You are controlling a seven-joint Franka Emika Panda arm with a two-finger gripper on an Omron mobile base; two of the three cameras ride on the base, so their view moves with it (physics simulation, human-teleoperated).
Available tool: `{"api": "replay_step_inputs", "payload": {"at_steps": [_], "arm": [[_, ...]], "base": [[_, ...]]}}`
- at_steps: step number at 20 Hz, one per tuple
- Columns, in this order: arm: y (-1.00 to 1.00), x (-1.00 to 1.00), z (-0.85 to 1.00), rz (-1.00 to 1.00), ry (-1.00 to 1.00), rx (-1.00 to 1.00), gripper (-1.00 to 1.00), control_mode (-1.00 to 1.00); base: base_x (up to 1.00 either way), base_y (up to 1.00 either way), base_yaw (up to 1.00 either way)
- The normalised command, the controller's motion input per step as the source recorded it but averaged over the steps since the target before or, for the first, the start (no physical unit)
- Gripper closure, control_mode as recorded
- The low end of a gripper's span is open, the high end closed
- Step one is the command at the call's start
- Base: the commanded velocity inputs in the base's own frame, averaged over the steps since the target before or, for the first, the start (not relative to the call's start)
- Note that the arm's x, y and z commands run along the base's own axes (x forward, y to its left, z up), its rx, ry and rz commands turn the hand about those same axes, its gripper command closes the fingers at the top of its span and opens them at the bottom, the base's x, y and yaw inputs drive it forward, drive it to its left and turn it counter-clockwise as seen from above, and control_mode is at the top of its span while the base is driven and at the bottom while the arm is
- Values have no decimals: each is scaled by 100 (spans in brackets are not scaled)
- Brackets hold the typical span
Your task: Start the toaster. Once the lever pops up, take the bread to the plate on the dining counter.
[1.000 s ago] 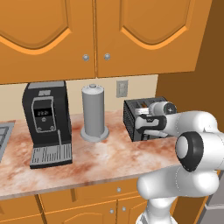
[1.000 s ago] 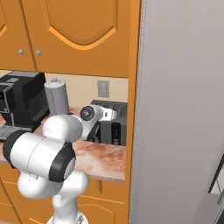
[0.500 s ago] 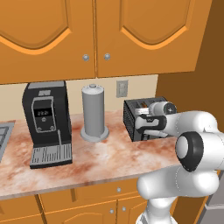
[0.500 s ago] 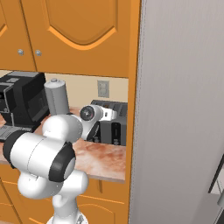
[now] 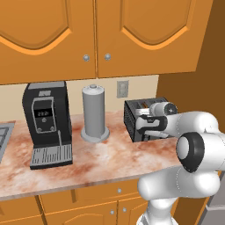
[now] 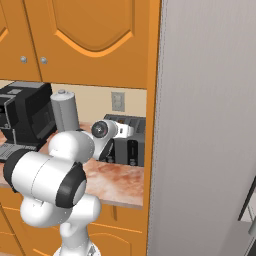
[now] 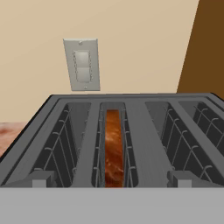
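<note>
The black toaster (image 5: 134,117) stands at the right end of the marbled worktop, also visible in the right base view as the toaster (image 6: 131,142). My gripper (image 5: 143,125) hovers against its near end, level with the top. The hand view looks along the toaster (image 7: 144,131) from just above its slots. The bread (image 7: 113,148) sits sunk in the slot left of centre, with just its brown crust edge showing. Nothing lies between my jaws, which stand open. The plate and the dining counter are out of view.
A tall black coffee machine (image 5: 46,123) and a grey cylinder (image 5: 94,112) stand left of the toaster. A wall outlet (image 7: 82,64) is behind it. Orange cabinets (image 5: 96,35) hang low overhead. A brown side wall (image 5: 193,92) and a grey panel (image 6: 210,125) close the right.
</note>
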Motion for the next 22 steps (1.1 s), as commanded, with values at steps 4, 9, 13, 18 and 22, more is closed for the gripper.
{"api": "replay_step_inputs", "payload": {"at_steps": [4,9,13,18,22], "arm": [[0,0,0,0,0,0,-100,-100],[0,0,0,0,0,0,-100,-100],[0,0,0,0,0,0,-100,-100],[0,0,0,0,0,0,-100,-100],[0,0,0,0,0,0,-100,-100]], "base": [[0,0,0],[0,0,0],[0,0,0],[0,0,0],[0,0,0]]}}
